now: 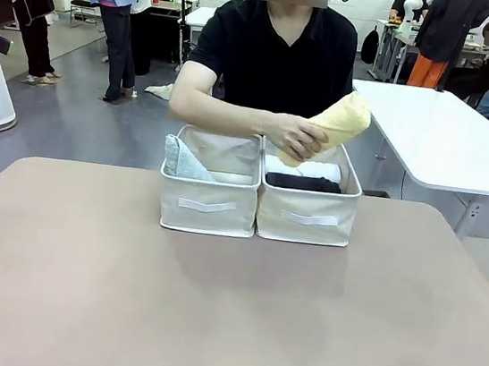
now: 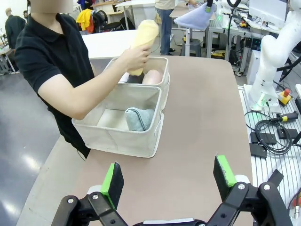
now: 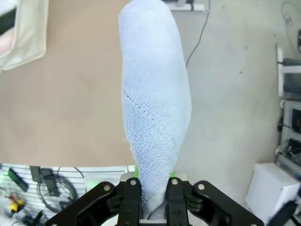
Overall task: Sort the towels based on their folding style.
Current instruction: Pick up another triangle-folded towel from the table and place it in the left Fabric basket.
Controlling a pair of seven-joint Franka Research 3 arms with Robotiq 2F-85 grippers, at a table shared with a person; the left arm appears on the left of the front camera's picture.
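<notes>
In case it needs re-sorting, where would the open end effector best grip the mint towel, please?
Pinch the mint towel at its top, from above: it stands in a bin corner, reaching the rim, so the walls block side approaches.

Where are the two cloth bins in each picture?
Front view: the bins sit side by side mid-picture, at the far side of the table.
Left wrist view: upper left of middle, by the person's arm.
Right wrist view: one bin's corner, top left, beside the blue towel.
Shared landmark: the tan table under them.
</notes>
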